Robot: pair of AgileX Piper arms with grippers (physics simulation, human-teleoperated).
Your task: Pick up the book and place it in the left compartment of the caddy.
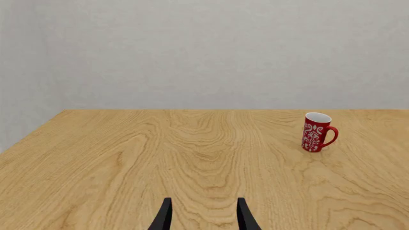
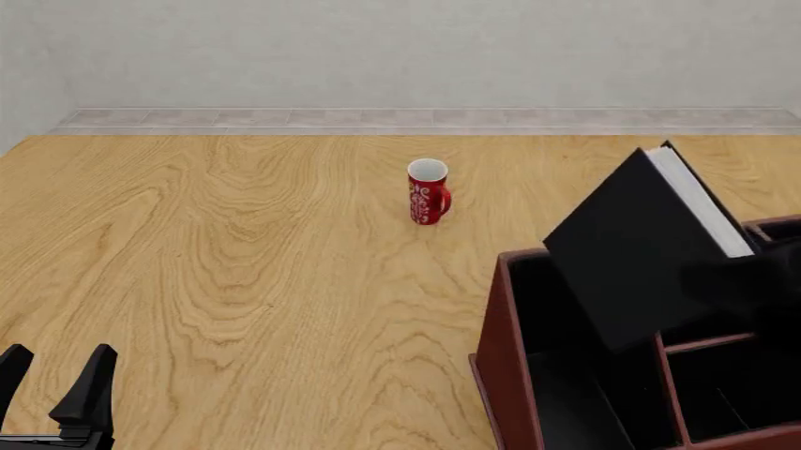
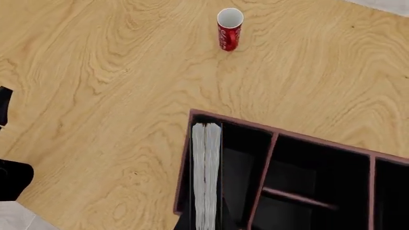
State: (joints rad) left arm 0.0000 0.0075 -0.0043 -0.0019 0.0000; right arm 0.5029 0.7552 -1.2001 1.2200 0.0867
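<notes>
Broadly, the light wood-grain counter (image 2: 250,272) carries everything, with a pale wall behind it. Largest on it is the dark red-brown open-topped caddy (image 2: 498,347) with its black interior, sitting at the front right of the front view. Its left compartment (image 3: 238,158), the long narrow bay along the caddy's left wall, lies just left of a red-brown divider; smaller bays sit to the right of that divider.

Next comes the thick plain black hardcover book (image 2: 639,253) with white page edges. It is tilted, its upper end leaning up and to the right, and its lower corner hangs above the left compartment. From my right wrist view the white page edges (image 3: 206,172) run above the left compartment, along the caddy's left wall. My right fingers are hard to make out: only a dark blurred shape shows by the book's right edge in the front view, so I cannot tell whether they grip it.

My left fingers (image 2: 52,384) hover low over the counter at the front left, well apart from the caddy, spread with nothing between them.

Smallest is the red ceramic mug (image 2: 429,192) with a white pattern, upright mid-counter, well apart from the caddy.
</notes>
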